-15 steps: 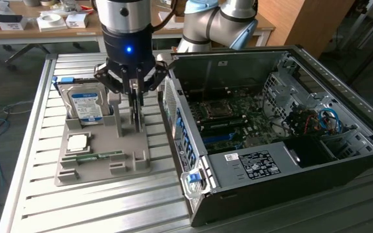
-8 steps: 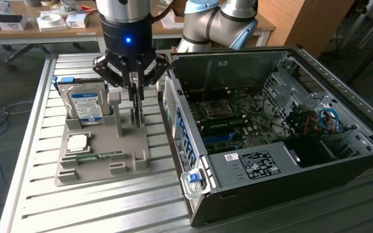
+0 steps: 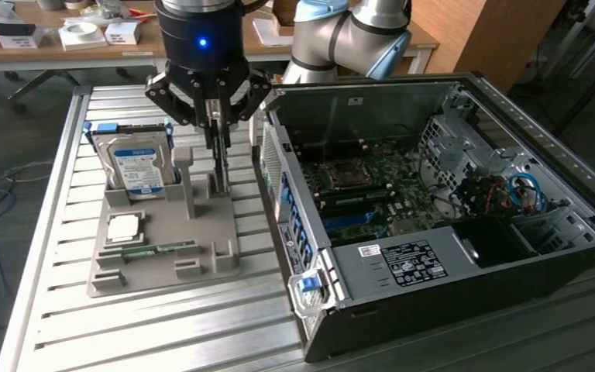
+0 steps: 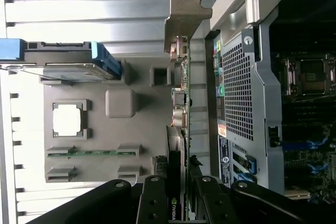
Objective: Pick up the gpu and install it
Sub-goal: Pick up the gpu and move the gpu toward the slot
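On the ribbed aluminium table [image 3: 142,325], before a cluttered wooden desk [image 3: 60,53], the gripper [image 3: 214,120] clasped the gpu [image 3: 219,163] edge-on at the grey tray's [image 3: 163,263] edge, beside the open computer case [image 3: 432,294].

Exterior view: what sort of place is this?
Likely a robotics lab or workshop: a robot arm at a slatted metal table, an open PC case on it, and cluttered wooden desks behind.
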